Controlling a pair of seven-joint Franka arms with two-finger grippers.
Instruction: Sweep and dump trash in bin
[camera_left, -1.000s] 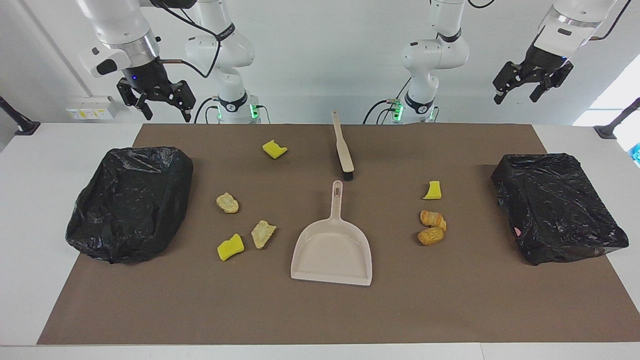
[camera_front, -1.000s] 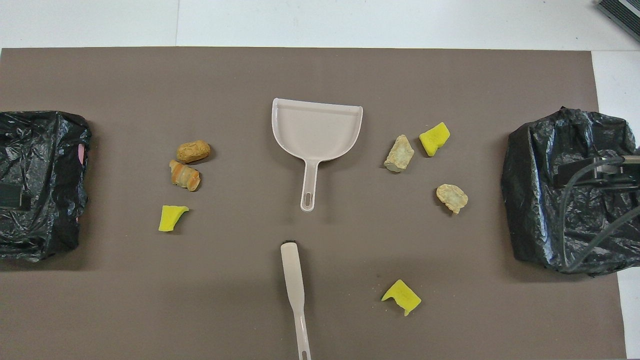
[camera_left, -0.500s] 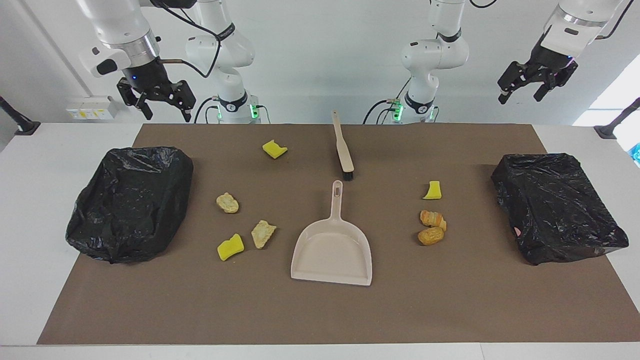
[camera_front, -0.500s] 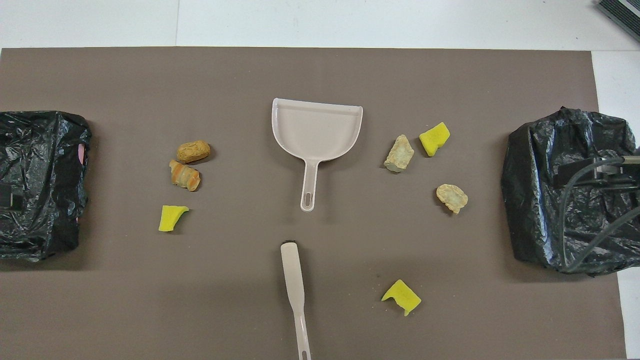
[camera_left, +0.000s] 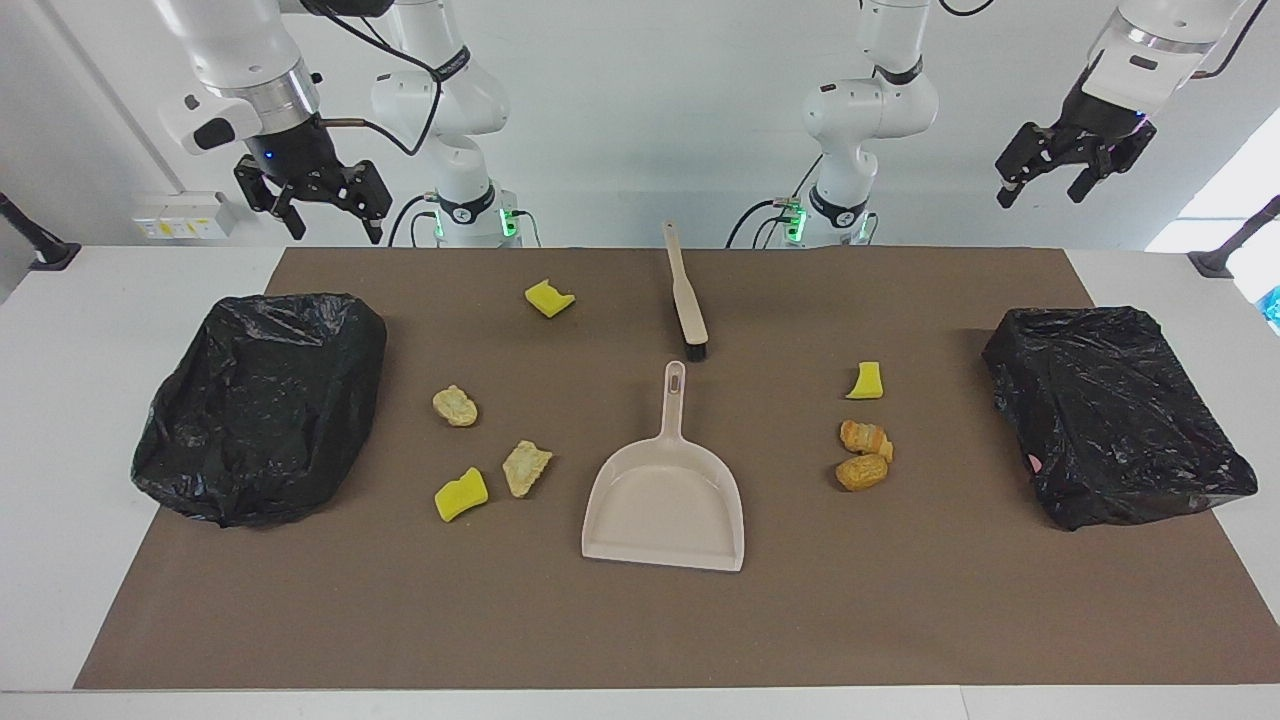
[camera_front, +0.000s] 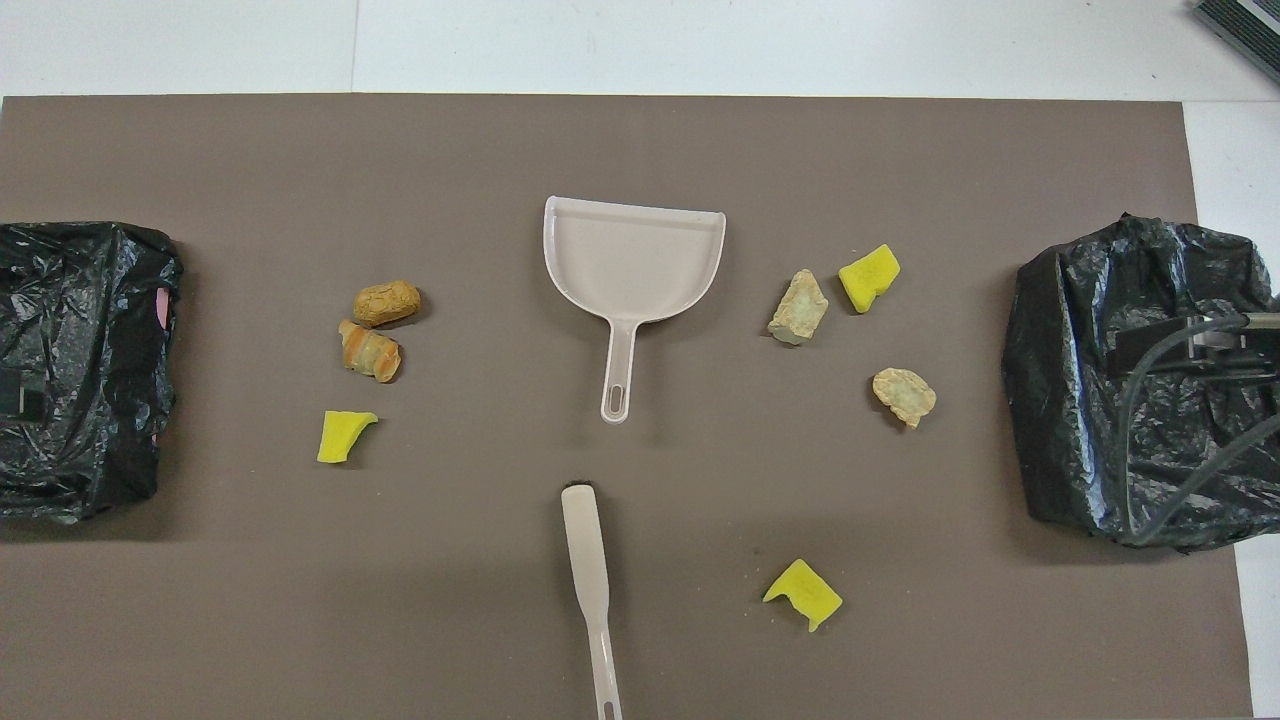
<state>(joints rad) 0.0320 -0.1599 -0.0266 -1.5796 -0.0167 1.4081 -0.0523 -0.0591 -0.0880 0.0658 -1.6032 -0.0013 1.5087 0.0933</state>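
A: Neither gripper has really moved: the left one (camera_left: 1060, 175) has shifted only a hair since a second ago, and it has held its height. The right gripper (camera_left: 318, 205) is where it was.

B: Their state?

A: Both stand wide open and hold nothing. Each hangs high in the air with its fingers pointing down, the right one over the counter's (camera_left: 60, 330) edge by a bin (camera_left: 262, 405) lined with black plastic, the left one over the edge by the other bin (camera_left: 1115, 415).

B: And below them?

A: The trash is well down from both, loose on the brown mat (camera_left: 640, 630). Toward the right gripper's end lie two yellow sponge chunks (camera_left: 461, 494) and two tan lumps (camera_left: 455, 406). Toward the left gripper's end lie a yellow piece (camera_left: 866, 381) and two orange-brown lumps (camera_left: 863, 472). Midway between the grippers lie the brush (camera_left: 687, 300) and the dustpan (camera_left: 665, 505), untouched.

B: What could go wrong?

A: I judge the brush handle is thin and flat on the mat, so a shallow pinch could slip. The light lumps could roll past the pan's lip, and the pan could slide if it is not held.
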